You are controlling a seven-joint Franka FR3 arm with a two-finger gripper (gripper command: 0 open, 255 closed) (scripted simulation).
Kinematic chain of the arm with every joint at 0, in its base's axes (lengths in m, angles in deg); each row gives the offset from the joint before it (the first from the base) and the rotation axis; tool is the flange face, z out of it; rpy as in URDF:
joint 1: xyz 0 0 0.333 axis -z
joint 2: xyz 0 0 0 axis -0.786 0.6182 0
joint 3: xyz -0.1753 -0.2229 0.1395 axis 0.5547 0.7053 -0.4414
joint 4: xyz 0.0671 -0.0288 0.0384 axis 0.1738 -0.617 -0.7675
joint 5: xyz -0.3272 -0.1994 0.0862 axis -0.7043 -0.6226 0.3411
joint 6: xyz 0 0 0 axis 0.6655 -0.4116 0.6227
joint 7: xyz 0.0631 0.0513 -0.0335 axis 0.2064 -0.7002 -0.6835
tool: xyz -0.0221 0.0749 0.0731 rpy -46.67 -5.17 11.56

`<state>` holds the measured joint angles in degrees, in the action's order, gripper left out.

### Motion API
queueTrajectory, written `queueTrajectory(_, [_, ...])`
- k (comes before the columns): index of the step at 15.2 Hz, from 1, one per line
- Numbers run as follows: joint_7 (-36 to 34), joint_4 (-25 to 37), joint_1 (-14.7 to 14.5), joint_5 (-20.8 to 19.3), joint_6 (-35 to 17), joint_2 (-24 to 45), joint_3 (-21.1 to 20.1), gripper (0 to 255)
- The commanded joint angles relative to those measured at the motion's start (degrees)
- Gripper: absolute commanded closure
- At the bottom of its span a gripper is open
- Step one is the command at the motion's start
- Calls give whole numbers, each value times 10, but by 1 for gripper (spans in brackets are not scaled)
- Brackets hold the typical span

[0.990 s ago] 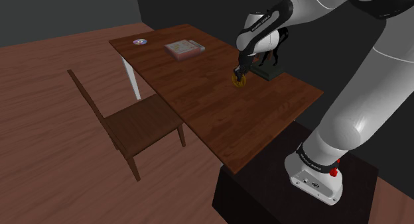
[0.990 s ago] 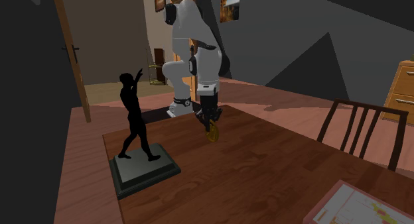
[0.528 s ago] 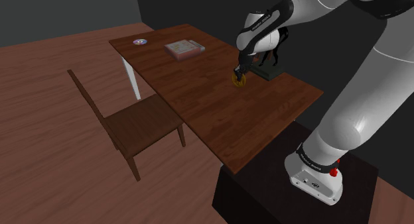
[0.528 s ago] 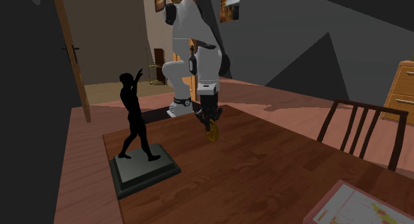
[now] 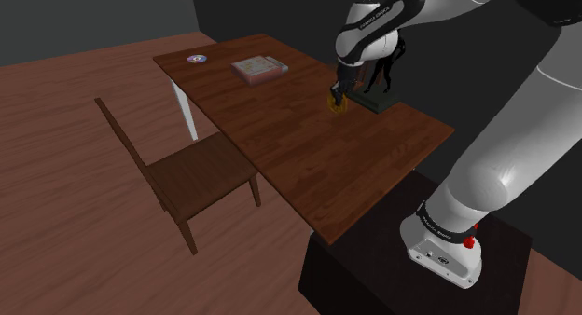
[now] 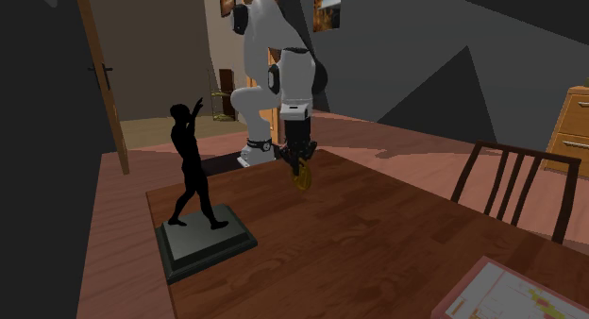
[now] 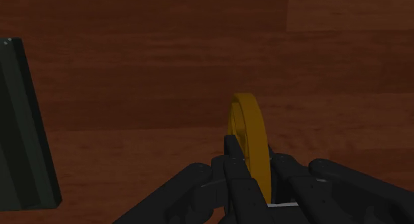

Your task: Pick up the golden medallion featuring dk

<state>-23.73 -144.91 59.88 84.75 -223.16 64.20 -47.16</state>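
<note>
Fingers: you see the black fingers [image 7: 233, 160] closed on the medallion [image 7: 249, 126], pinching the disc by its two faces so that it stands on edge between them.
Medallion: gold, in the fingers' [image 6: 300, 161] grip; in the second exterior view the medallion [image 6: 302, 181] hangs below them, seemingly just clear of the worktop [image 6: 378, 242].
Place: in the shoulder view you find the medallion [image 5: 337, 102] over the worktop [image 5: 280, 136], just beside the statue [image 5: 381, 73].
Statue: a black figure [image 6: 189, 171] on a dark base [image 7: 23, 123], upright.
Worktop: brown wood; a book [image 5: 258, 68] and a small disc [image 5: 196, 58] lie at its far end, well apart from the fingers [image 5: 338, 88].
Chair: a wooden chair [image 5: 187, 173] stands at the worktop's side.
</note>
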Motion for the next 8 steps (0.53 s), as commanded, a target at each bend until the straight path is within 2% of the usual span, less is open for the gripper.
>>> queueTrajectory(1, [-4,3,-1,-4,15,-12,-1,255])
queueTrajectory(8, [-9,20,-1,-11,56,-36,-1,255])
